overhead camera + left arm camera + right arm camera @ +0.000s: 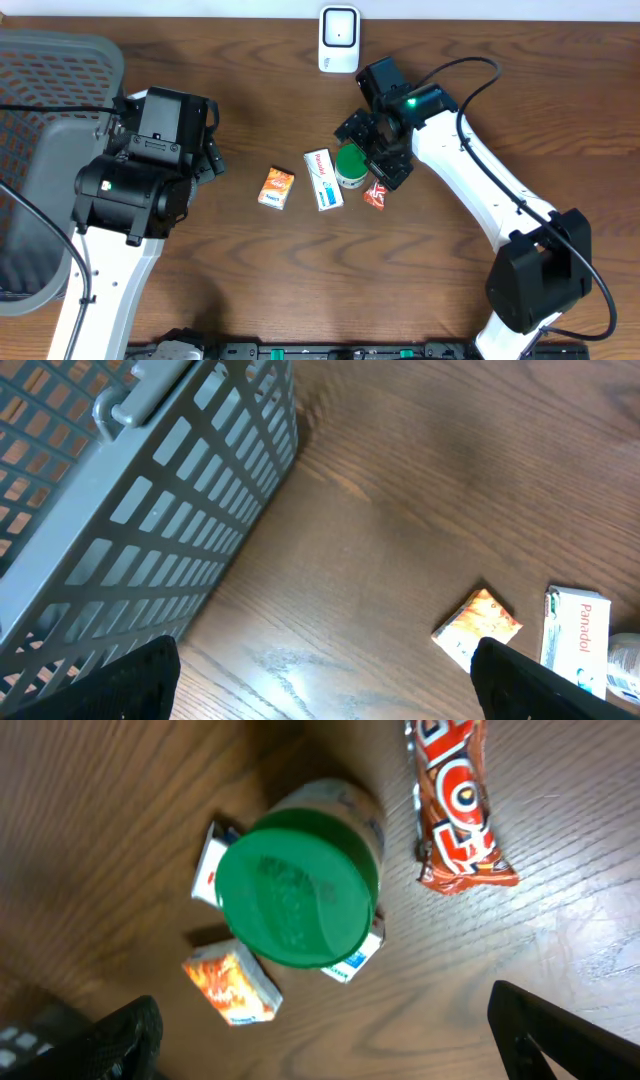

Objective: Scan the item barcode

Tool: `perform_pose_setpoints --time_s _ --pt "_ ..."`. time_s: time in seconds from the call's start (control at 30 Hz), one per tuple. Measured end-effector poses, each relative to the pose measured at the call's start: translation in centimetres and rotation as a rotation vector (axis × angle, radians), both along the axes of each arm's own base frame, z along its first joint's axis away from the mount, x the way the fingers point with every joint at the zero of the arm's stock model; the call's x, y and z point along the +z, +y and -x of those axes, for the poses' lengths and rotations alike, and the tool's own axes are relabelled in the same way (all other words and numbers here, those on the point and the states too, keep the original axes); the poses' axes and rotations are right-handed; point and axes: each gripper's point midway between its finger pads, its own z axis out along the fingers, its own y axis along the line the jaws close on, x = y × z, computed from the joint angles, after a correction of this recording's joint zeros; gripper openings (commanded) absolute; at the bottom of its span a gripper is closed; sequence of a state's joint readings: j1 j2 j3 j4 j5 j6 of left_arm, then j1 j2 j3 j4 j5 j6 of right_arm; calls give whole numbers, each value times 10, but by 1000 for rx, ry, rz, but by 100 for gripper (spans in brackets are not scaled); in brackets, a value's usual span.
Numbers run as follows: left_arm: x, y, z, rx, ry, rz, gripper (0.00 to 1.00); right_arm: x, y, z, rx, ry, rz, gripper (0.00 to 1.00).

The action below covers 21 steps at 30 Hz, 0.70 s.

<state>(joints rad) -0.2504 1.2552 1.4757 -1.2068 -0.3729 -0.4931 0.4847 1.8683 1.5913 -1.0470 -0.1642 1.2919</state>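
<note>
Broadly, the risks shrink with the things. The grey mesh basket (150,510) fills the space just outside one finger of the left gripper (330,678). Those jaws stand wide and empty, and a sideways swing would likely clip its wall. The green-lidded jar (297,885), which I judge to be the item to scan, stands on the table below the right gripper (335,1042), slightly ahead of the gap between its wide, empty jaws. Its round side could twist out of a flat pinch. I cannot see its barcode, so it may reach the white scanner (339,40) facing away. The Panadol box (208,870) lies touching or just beside the jar, partly hidden by it, where a descending finger could shove or trap it. The red snack wrapper (458,805) lies ahead of the jaws, toward one finger's side, near enough to be dragged. Smallest, the orange carton (232,982) lies outside the jaw span but could be nudged.
</note>
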Motion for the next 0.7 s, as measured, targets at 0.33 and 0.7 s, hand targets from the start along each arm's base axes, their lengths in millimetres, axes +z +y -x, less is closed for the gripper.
perform_pose_setpoints --time_s 0.33,0.7 --pt "0 0 0 0 2 0 94 -49 10 -25 -41 14 24 99" --pt "0 0 0 0 2 0 94 -67 24 -27 -35 27 15 74"
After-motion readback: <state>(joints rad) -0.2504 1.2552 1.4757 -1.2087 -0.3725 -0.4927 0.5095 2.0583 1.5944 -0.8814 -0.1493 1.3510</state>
